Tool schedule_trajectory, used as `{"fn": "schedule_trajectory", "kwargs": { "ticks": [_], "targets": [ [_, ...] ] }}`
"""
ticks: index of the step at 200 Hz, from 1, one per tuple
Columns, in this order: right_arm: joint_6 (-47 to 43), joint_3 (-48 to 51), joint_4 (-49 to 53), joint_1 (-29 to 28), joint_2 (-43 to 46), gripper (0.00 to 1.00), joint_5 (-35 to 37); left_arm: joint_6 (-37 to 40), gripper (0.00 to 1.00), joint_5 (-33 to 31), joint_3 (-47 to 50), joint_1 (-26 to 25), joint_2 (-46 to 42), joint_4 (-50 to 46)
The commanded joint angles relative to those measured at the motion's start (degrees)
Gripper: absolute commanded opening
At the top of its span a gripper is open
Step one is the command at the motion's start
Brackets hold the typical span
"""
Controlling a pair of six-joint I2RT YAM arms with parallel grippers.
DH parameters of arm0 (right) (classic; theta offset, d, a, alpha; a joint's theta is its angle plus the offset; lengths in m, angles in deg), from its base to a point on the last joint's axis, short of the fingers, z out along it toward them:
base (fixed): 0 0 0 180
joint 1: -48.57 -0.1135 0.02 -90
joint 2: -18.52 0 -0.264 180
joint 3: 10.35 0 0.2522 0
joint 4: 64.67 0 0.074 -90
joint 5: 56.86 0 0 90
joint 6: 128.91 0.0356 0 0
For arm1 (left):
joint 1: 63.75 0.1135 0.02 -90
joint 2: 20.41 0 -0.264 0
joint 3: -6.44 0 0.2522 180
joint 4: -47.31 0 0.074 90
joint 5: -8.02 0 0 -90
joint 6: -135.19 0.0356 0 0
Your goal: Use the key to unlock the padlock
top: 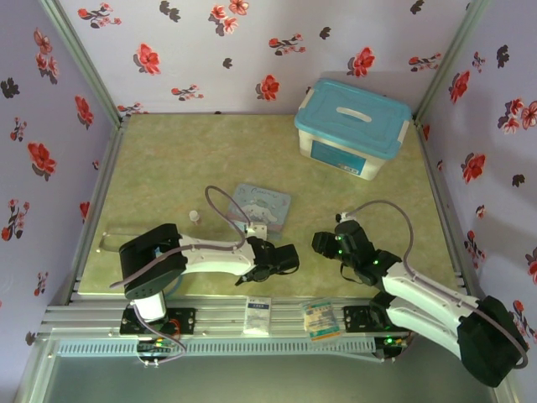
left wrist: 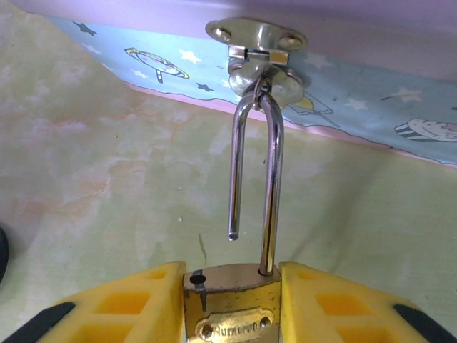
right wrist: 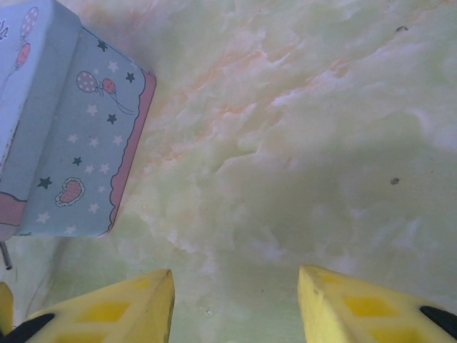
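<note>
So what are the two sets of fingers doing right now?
Left gripper: fingers closed on the padlock.
Right gripper: fingers open, holding nothing.

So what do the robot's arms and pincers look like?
The left arm and right arm are white shells with black joints. A thin grey cable loops off each wrist, and tiny green lights glow on the right one. The right pincer has yellow fingers with square hollows and black pads; the left pincer matches.
</note>
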Motion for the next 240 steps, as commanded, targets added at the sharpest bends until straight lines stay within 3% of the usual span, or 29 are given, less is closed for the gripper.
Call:
{"fn": "schedule_trajectory", "kwargs": {
  "ticks": [1,25,57,84,106,139,209,240],
  "targets": [
    [0.39,-0.81,-1.04,0.34,-0.49,0.5,0.6,-0.76,0.4,-0.92,1.08,-0.42,-1.48,0.71],
    [0.04,-1.21,-1.01,0.29,-1.43,0.5,0.69,0.25,0.45,-1.71,-1.93,-1.13,-0.64,-1.9],
    [-0.19,-1.52,-1.48,0.29,-2.9,0.5,0.94,0.17,0.44,-0.49,-0.68,-1.14,-1.72,0.93],
    [-0.7,-1.52,-1.33,0.37,-3.47,0.5,0.86,10.95,0.5,2.41,7.0,-0.73,-13.75,14.08],
    [-1.49,-1.66,-0.95,0.38,-3.83,0.51,0.92,19.98,0.59,13.77,16.12,3.03,-23.53,28.02],
    [-1.67,-1.71,-0.99,0.38,-4.65,0.51,1.2,25.26,0.64,16.77,25.87,7.04,-33.0,31.26],
    [-1.11,-1.33,-2.45,0.38,-6.34,0.51,1.01,32.41,0.59,27.84,29.8,14.32,-25.48,41.28],
    [-0.93,-1.0,-2.12,0.39,-5.34,0.51,0.5,32.69,0.55,27.77,26.71,15.91,-19.54,37.04]
  ]
}}
